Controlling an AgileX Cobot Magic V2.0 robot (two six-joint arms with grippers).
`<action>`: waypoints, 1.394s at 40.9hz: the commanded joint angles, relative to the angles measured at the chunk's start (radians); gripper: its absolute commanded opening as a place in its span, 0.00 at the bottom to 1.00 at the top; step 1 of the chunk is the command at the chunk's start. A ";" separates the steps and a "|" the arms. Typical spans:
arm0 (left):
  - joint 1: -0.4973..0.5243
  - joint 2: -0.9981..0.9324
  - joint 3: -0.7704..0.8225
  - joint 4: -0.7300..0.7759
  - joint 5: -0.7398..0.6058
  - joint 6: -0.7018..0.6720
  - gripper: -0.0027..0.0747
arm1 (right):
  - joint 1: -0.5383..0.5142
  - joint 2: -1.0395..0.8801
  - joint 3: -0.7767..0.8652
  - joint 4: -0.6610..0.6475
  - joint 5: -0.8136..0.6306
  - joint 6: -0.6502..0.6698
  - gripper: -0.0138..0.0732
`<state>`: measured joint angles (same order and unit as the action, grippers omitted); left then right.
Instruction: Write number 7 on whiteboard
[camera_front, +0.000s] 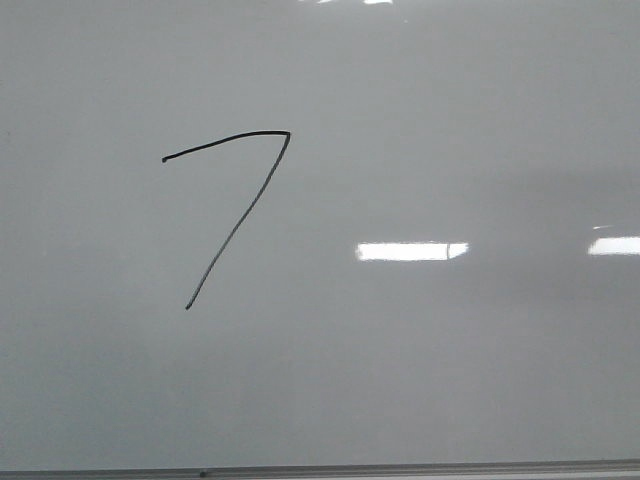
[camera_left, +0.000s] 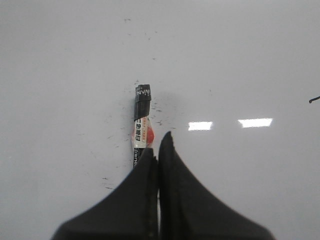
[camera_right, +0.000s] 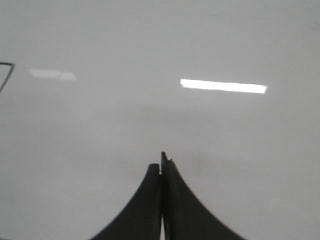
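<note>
The number 7 (camera_front: 238, 205) is drawn on the left half of the whiteboard (camera_front: 450, 380), well above the edge strip (camera_front: 400, 468) along its near side. A marker (camera_left: 142, 125) lies on the board beyond the left end effector (camera_left: 156, 150), which is closed and empty. The right end effector (camera_right: 161, 167) is pressed closed over bare board, the 7 off to its side.

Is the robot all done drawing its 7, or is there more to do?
The drawing looks done: the number 7 is on the whiteboard, top stroke joined to a long slanting stroke. The left hand is shut and empty, away from the 7. The right hand is shut and holds nothing. Nothing seems left to write.
</note>
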<state>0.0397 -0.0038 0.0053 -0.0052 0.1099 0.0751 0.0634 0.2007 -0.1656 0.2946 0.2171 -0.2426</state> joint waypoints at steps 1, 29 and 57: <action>-0.005 -0.014 0.004 -0.010 -0.083 -0.010 0.01 | -0.051 -0.054 0.050 -0.121 -0.149 0.184 0.08; -0.005 -0.014 0.004 -0.010 -0.083 -0.010 0.01 | -0.104 -0.230 0.188 -0.197 -0.036 0.276 0.08; -0.005 -0.014 0.004 -0.010 -0.083 -0.010 0.01 | -0.104 -0.230 0.188 -0.197 -0.036 0.276 0.08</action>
<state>0.0397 -0.0038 0.0053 -0.0052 0.1061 0.0751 -0.0331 -0.0114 0.0255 0.1091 0.2586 0.0302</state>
